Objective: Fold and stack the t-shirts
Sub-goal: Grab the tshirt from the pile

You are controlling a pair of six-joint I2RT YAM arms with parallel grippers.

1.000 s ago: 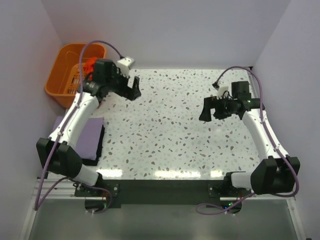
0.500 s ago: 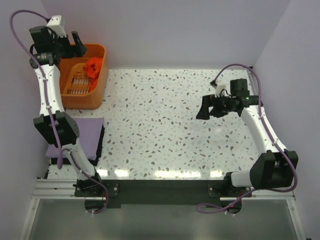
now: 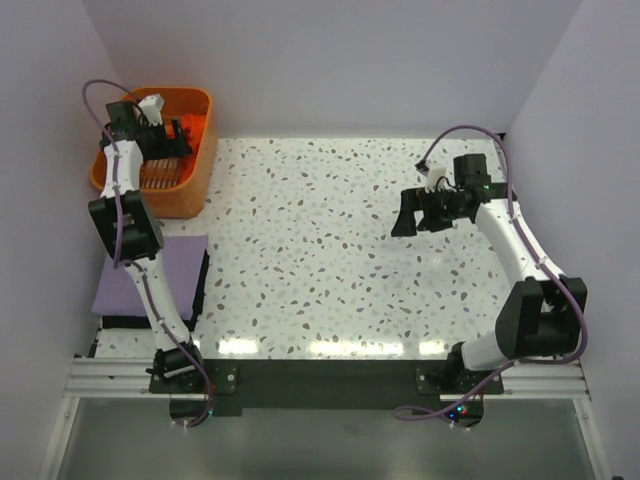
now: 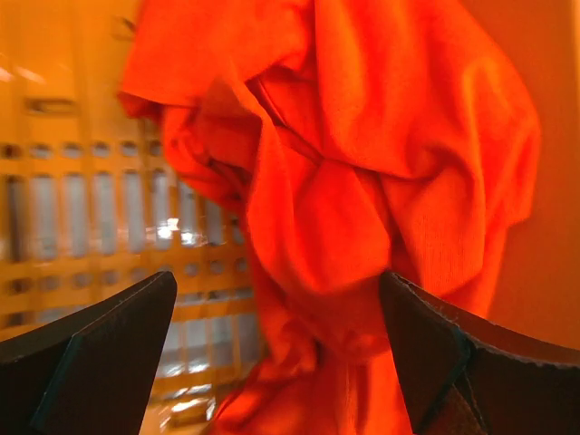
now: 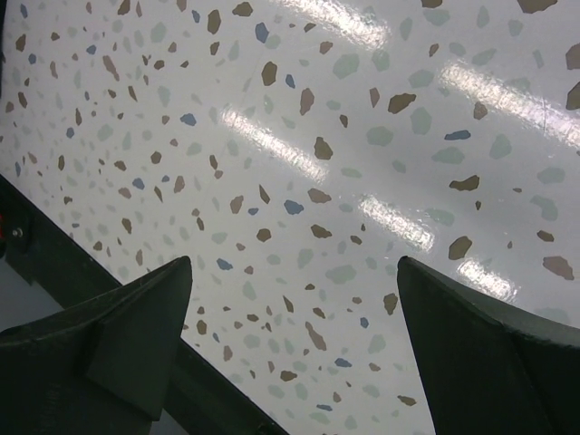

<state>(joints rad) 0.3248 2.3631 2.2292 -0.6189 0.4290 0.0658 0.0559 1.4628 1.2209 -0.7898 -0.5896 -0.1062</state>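
Looking across the speckled table (image 3: 330,250) first, both arms bolted at its near edge. Reaching far into the back-left corner with the left arm (image 3: 125,215), down into the orange slotted basket (image 3: 196,175). Holding the right arm (image 3: 515,245) out over the right half of the table, right gripper (image 3: 408,215) hovering above bare terrazzo, jaws spread wide, nothing between them.

Spotting the lavender t-shirt (image 3: 170,270) at the table's left edge, a flat rectangle on the near side of the basket, crossed by the left arm in the overhead view. Finding the orange-red t-shirt (image 4: 362,172) crumpled inside the basket, heaped against its slotted wall. Hanging the left gripper (image 4: 276,304) right over that heap, jaws spread wide, bunched cloth in the gap, no pinch yet.

Judging the step in hand as the pick-up of the second shirt. Best done by sinking onto a thick ridge of folds rather than a loose edge, keeping the fingertips (image 4: 118,335) off the plastic slots, closing fully on cloth alone, then lifting straight up, clear of the rim, without dragging the basket along. Worth aiming for collar or shoulder for an easier spread on the table, though no telling collar from hem in this heap
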